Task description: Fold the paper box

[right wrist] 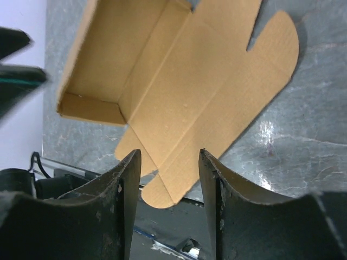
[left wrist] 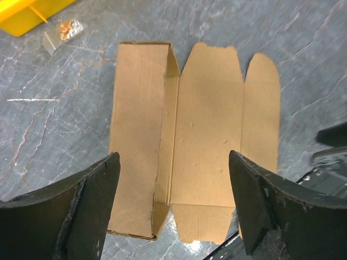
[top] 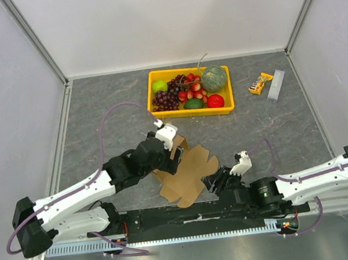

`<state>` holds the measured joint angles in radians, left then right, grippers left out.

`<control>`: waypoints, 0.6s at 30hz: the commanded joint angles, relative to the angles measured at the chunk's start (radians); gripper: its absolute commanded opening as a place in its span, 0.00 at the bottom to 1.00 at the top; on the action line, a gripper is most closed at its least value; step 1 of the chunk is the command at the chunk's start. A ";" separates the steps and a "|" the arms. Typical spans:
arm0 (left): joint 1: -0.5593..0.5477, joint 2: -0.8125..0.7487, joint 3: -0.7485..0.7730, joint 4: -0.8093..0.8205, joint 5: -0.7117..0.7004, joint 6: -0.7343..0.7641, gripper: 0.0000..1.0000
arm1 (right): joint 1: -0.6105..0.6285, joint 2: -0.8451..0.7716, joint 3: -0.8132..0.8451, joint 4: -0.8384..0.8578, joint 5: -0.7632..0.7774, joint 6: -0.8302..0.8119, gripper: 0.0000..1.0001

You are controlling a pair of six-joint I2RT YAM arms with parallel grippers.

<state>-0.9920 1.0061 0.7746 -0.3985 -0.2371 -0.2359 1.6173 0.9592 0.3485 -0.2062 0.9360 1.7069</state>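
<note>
Paper box (top: 190, 169) is located on the grey table (top: 276, 130), near its front edge, between both grippers. One long side is raised into a trough; the remaining panels and rounded flaps lie flat, so most folding is judged outstanding. The left gripper (left wrist: 173, 157) is spread wide above it; the right gripper (right wrist: 169, 157) is parted, seemingly gripping nothing.

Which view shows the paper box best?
Left wrist: the paper box lies nearly whole below it, flaps and raised wall plain. The right wrist sees it slanted and cropped. The top view is distant, with the left arm covering part.
</note>
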 commanded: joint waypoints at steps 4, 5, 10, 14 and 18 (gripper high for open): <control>-0.114 0.143 0.077 -0.049 -0.277 0.070 0.87 | -0.028 -0.164 0.223 -0.447 0.176 0.034 0.54; -0.122 0.161 0.081 -0.049 -0.293 0.073 0.87 | -0.033 -0.193 0.234 -0.478 0.185 0.030 0.54; -0.145 0.279 0.120 -0.065 -0.404 0.087 0.86 | -0.076 -0.321 0.230 -0.498 0.202 -0.032 0.54; -0.155 0.339 0.147 -0.065 -0.456 0.104 0.77 | -0.086 -0.370 0.216 -0.510 0.202 -0.039 0.54; -0.162 0.388 0.160 -0.065 -0.472 0.115 0.68 | -0.089 -0.399 0.195 -0.526 0.198 -0.021 0.54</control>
<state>-1.1419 1.3621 0.8864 -0.4717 -0.6308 -0.1669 1.5330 0.5854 0.5606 -0.6777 1.0737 1.6840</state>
